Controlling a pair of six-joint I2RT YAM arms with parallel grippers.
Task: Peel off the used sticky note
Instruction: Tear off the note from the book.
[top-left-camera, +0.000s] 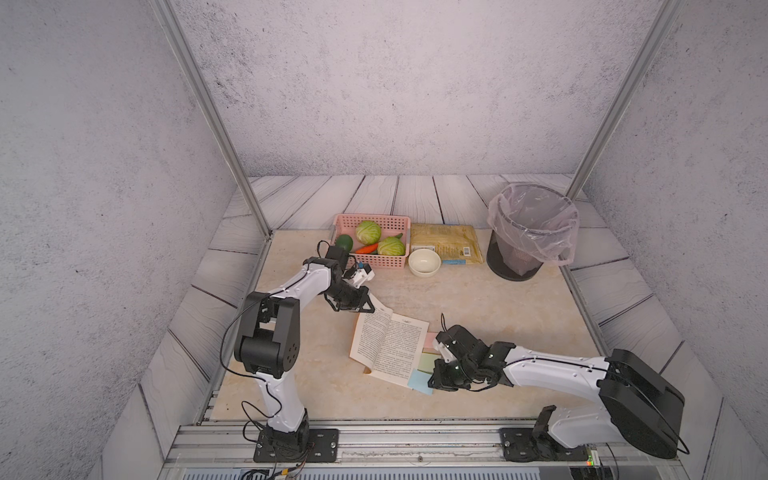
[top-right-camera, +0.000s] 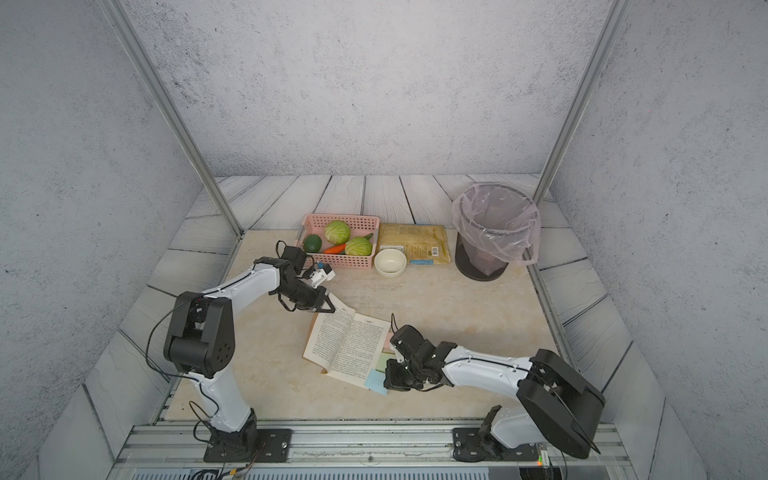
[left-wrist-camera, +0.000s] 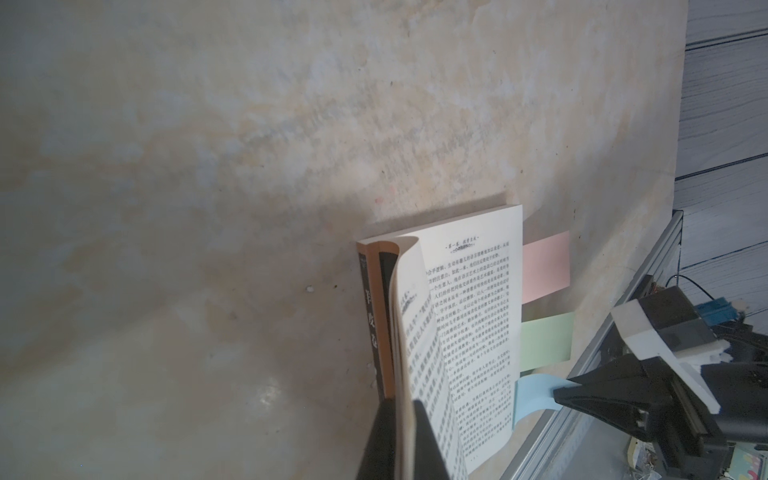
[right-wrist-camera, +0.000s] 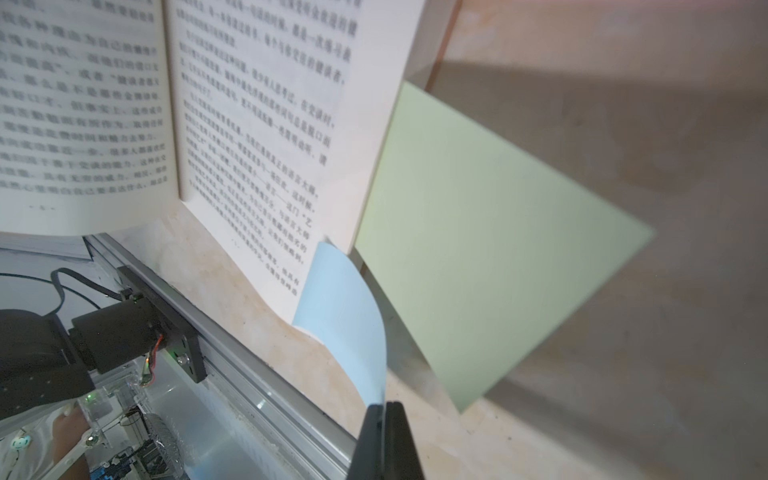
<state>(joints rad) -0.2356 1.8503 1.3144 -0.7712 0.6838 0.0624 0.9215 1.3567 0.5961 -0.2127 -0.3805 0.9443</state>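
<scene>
Right gripper: nearest the worktop's near edge, my right gripper had its jaws pressed together on the free edge of the pale blue paper sticky note.
Blue note, place: it stuck out from the near corner of the right-hand page of the open paperback book, closest of the three notes to the near edge of the beige marble-patterned worktop.
Step in hand: I judged the grasp made and the peel about to begin. The note's other edge looked attached at the page.
Next move: I reckoned a slow pull up and away from the page, rolling the glue strip off so the page would not tear or lift.
Pointing and axis: the note pointed off the page toward the worktop's right edge and curled upward into the jaws. Its long axis seemed to run that same way, though part lay hidden by the page.
Neighbours: just beyond it lay a pale green square sticky note, flat, then a pink sticky note, both untouched.
Left gripper: at the book's far corner, my left gripper was clamped on the left-hand pages, which should steady the book.
Far right corner: a black mesh wastebasket lined with clear plastic stood well apart.
</scene>
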